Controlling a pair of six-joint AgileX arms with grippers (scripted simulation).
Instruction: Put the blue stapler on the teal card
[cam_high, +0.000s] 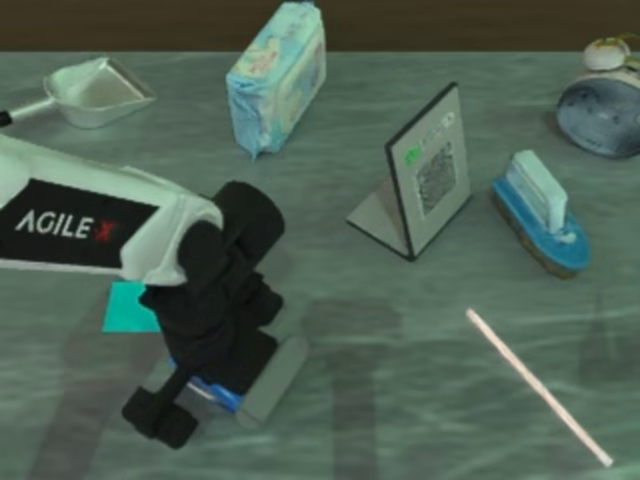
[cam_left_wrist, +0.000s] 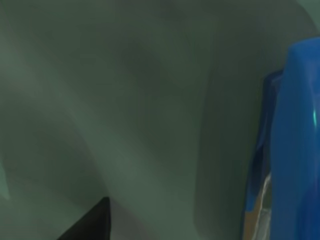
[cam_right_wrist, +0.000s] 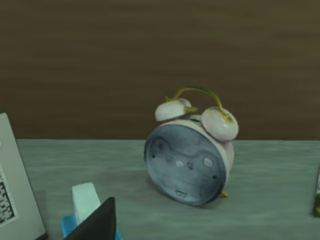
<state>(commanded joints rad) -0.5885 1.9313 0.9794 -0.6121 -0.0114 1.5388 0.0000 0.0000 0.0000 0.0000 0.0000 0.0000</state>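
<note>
Left tool (cam_high: 200, 385) is open around the blue stapler (cam_high: 222, 394), low over the counter (cam_high: 400, 400); teal card (cam_high: 128, 308) lying at 10 o'clock, placement pending. Right tool's state: cannot tell.

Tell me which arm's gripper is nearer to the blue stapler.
Left. The left gripper is right over the blue stapler; the right gripper is outside the top view, by the alarm clock.

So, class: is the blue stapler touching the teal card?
Cannot tell. In the top view the left gripper and arm cover the span between the blue stapler and the teal card.
</note>
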